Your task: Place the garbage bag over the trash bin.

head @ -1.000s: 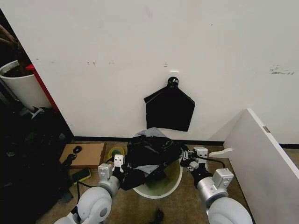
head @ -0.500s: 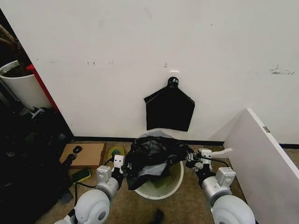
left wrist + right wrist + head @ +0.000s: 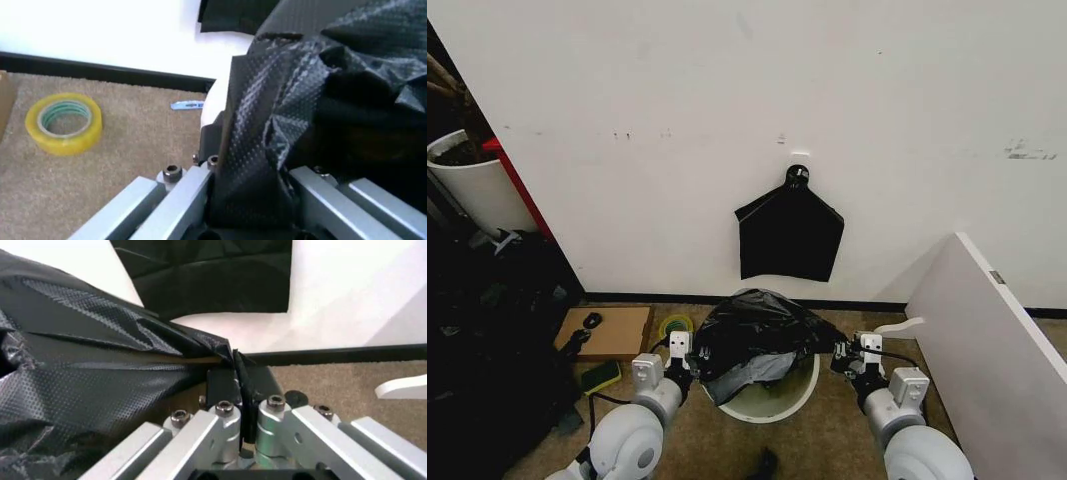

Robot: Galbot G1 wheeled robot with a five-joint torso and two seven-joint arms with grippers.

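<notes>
Now the garbage bag [image 3: 752,335] stretches between left claw [image 3: 689,362] and right claw [image 3: 839,352].

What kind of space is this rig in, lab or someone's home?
Likely a lab or storeroom corner, not a home: scuffed bare white wall, a roll of tape and a cardboard piece lying on the carpet, clutter piled at the left, a white board leaning on the right.

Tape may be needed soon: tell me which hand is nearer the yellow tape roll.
Left. The left hand, clamped on the bag, sits just beside the tape roll; the right hand is at the bin's right rim.
</notes>
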